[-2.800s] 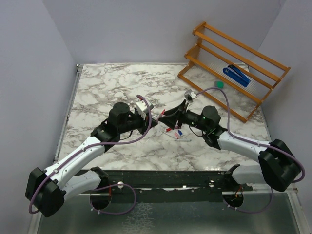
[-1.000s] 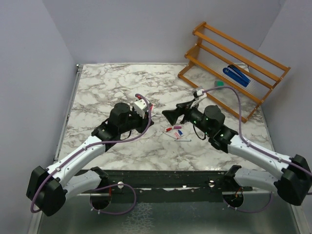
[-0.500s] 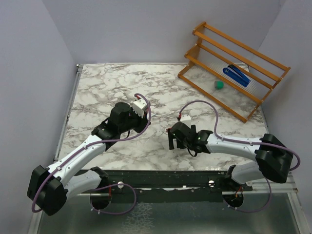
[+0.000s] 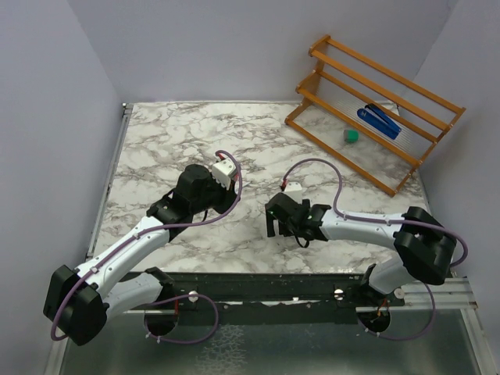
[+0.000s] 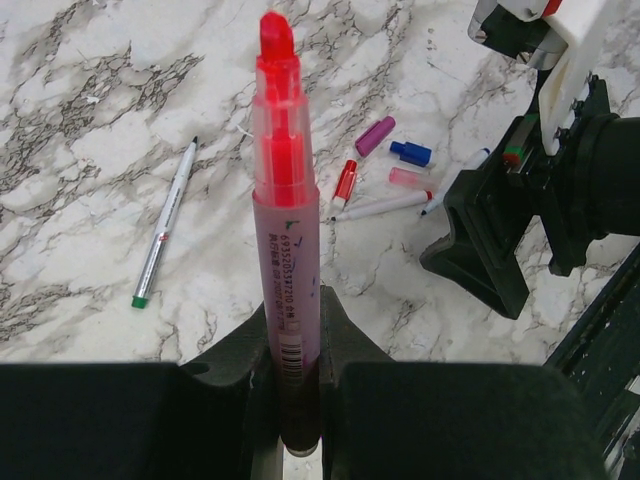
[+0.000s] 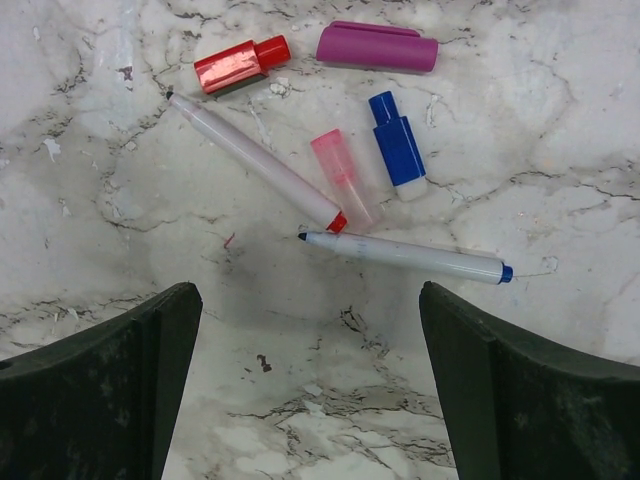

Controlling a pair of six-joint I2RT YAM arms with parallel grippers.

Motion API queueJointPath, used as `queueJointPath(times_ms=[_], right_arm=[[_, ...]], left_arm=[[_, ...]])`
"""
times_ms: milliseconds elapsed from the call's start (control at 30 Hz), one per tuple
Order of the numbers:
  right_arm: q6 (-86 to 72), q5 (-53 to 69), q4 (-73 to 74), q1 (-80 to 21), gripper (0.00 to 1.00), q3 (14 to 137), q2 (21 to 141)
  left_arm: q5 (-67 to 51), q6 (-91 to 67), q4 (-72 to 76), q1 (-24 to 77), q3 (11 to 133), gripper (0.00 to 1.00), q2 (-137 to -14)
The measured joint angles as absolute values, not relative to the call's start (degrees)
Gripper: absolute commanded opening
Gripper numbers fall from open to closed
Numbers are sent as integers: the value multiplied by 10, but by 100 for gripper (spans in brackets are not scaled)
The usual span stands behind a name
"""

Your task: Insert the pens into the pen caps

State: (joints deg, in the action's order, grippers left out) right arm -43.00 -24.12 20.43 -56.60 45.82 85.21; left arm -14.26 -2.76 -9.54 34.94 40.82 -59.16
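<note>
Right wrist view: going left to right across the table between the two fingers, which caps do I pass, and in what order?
red cap → pink cap → blue cap. The purple cap stretches across above the last two, so I leave it out.

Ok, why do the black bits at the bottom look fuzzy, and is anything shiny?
Right wrist view: the right gripper's fingers are too near the lens, so they blur; the pens look sharp, the red cap glints. Left wrist view: the red highlighter is crisp. Top view: even light, soft shadows.
</note>
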Motion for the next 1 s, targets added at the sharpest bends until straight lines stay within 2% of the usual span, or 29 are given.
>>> queueJointPath(times_ms=[433,1000], right_arm=[[-418,-175,159,-498,97,458,887],[-389,-171,89,-491,94,507,952]], left_arm=[[-138,-27,-96,349,415,0,-601],[-135,-27,-105,349,416,0,-607]])
